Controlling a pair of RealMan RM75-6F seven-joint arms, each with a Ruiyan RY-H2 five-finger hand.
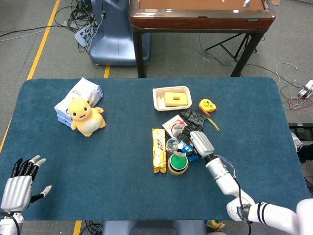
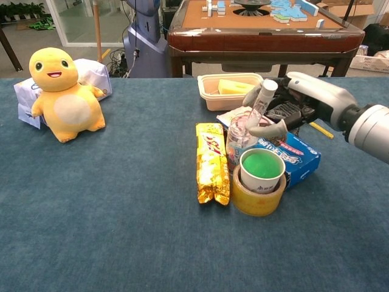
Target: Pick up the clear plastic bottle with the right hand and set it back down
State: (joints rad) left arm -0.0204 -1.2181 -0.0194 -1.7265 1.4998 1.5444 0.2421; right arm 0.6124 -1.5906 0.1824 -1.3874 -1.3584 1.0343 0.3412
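Note:
The clear plastic bottle (image 2: 242,137) is a long thin tube with a white cap (image 2: 268,85), standing in a wide round clear jar. The jar sits between the yellow snack bar (image 2: 211,161) and the blue biscuit box (image 2: 293,156), just behind the green-topped cup (image 2: 261,168). The bottle leans to the right. My right hand (image 2: 290,102) holds its fingers and thumb open around it. From above, the jar (image 1: 172,145) shows as a clear circle beside my right hand (image 1: 198,142). My left hand (image 1: 19,184) hovers at the table's near left edge, fingers apart and holding nothing.
The cup stands inside a tape roll (image 2: 256,198). A tray (image 1: 157,102) with a yellow sponge, a yellow tape measure (image 1: 207,105) and a black glove (image 1: 194,117) lie behind the cluster. A yellow plush toy (image 1: 85,116) and a white packet (image 1: 79,94) sit far left.

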